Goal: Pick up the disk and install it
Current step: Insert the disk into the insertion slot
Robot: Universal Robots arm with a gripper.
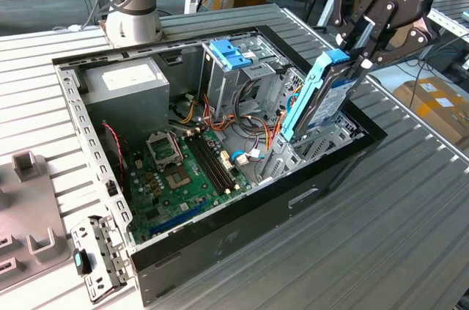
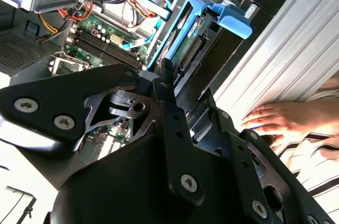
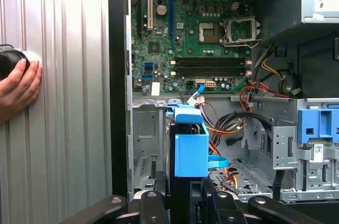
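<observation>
The black gripper is clenching the upper end of the disk, its fingers pressing on either side of the light-blue plastic carrier rail. The disk, a flat silver-grey metal slab framed by that rail, is hanging tilted from the fingers. Its lower end is hanging just above the perforated metal cage at the corner of the open case, right under the gripper. In the first wrist view the disk is showing edge-on as a boxy blue block. In the second wrist view it is running away from the gripper into the case.

Past the disk, deeper in the case, thin red, orange and blue cables are curling over the flat green motherboard. Farther from the gripper, a blue ribbed latch is sitting on a second metal cage, and a plain grey power supply is filling the far corner.

The case is lying on a ribbed aluminium table, and the arm's rounded grey base is standing beyond it. In the first wrist view a hand is cupping a round black knob against the table beside the case.
</observation>
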